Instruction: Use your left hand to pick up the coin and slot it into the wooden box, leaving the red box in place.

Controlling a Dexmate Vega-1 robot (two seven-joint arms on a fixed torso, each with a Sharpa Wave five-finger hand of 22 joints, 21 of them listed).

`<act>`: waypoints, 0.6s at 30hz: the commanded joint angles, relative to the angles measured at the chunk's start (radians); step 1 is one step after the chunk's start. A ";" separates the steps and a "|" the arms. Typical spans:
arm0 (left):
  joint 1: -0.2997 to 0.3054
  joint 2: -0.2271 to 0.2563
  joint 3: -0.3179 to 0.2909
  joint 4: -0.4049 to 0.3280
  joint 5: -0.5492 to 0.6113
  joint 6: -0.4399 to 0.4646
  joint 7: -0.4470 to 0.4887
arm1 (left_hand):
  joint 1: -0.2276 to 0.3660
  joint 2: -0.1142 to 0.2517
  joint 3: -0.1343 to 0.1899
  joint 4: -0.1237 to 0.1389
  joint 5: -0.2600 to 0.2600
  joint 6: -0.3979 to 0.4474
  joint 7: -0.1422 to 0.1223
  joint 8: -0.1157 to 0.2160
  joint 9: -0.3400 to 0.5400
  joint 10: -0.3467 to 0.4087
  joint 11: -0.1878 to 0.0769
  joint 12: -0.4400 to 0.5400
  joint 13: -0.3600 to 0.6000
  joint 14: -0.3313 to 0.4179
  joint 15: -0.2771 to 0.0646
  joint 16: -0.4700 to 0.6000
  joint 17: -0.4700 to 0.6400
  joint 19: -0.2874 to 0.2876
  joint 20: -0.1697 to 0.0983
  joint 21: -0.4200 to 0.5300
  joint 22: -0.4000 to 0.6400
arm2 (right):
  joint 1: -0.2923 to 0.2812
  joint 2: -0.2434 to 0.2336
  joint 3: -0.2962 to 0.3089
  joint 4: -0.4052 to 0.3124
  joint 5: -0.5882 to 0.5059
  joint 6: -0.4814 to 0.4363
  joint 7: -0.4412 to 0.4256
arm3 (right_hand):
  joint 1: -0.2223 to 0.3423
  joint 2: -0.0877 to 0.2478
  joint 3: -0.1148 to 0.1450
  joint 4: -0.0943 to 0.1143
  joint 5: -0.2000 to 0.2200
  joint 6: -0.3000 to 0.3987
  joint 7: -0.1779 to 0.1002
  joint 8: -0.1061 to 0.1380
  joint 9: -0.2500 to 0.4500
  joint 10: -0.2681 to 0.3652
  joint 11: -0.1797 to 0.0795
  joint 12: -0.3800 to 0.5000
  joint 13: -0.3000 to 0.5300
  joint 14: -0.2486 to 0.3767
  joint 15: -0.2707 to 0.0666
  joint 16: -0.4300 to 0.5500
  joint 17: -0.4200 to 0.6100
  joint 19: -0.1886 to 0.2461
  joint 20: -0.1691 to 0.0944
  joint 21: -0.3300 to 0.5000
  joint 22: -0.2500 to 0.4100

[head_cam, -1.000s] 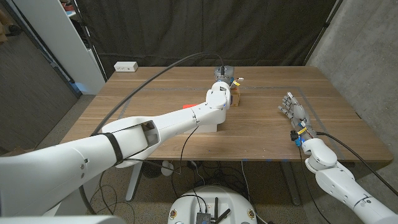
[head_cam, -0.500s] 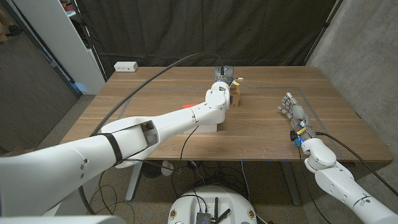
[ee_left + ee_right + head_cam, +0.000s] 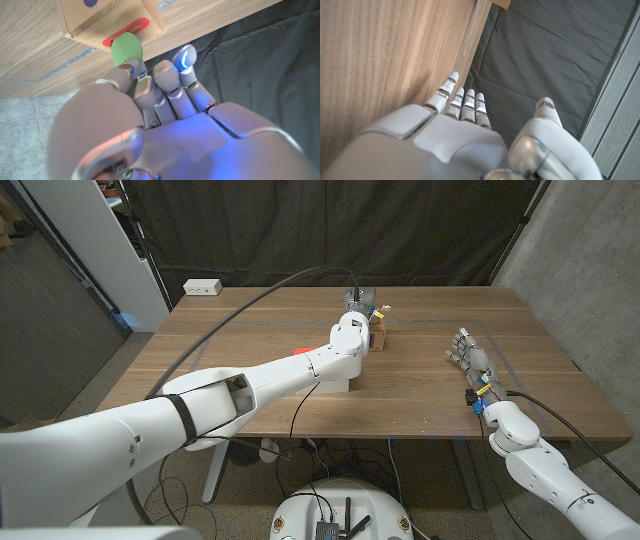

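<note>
One green coin [image 3: 126, 48] is sitting pinched at the tips of your left hand [image 3: 150, 95], its edge meeting the red-rimmed slot [image 3: 126, 33] on the wooden box [image 3: 107, 17] at the top of the left wrist frame. You are holding it edge-on because the slot is narrow and accepts the disc only in that alignment, and judging by the overlap it is just beginning to enter. In the head frame the box [image 3: 378, 335] is standing upper centre, on the near side of your left hand [image 3: 358, 305], with a sliver of the red box [image 3: 304, 351] showing left of the forearm, close enough to brush. Your right hand [image 3: 470, 352] is waiting at centre right, fingers loosely spread and holding nothing, near the right edge of the surface [image 3: 420, 390], with open wood between it and the box.
</note>
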 commanded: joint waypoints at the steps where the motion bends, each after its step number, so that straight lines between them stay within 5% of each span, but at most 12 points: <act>1: -0.002 -0.007 0.004 0.019 -0.006 -0.008 -0.004 | 0.014 -0.001 -0.004 -0.001 0.006 0.121 0.042 0.002 0.006 -0.006 0.001 -0.001 0.004 0.002 -0.001 -0.001 0.002 -0.003 -0.087 0.005 0.000 | 0.005 0.001 -0.003 0.005 0.006 -0.006 0.001 | 0.002 0.005 -0.003 0.002 -0.003 0.007 -0.005 0.000 0.003 0.006 0.002 -0.002 0.002 0.004 0.000 0.003 0.002 0.008 -0.002 -0.001 0.002; 18: -0.007 -0.018 0.008 0.052 -0.027 -0.037 -0.015 | 0.016 -0.003 -0.004 -0.001 0.008 0.125 0.042 -0.004 0.005 -0.005 0.003 -0.005 -0.001 0.004 -0.001 -0.003 0.001 0.000 -0.087 0.009 0.005 | 0.011 0.005 -0.006 0.021 0.006 -0.005 -0.002 | 0.002 0.005 -0.003 0.002 -0.003 0.009 -0.003 0.001 0.003 0.007 0.001 -0.002 0.002 0.006 0.000 0.004 0.002 0.009 -0.002 0.000 0.002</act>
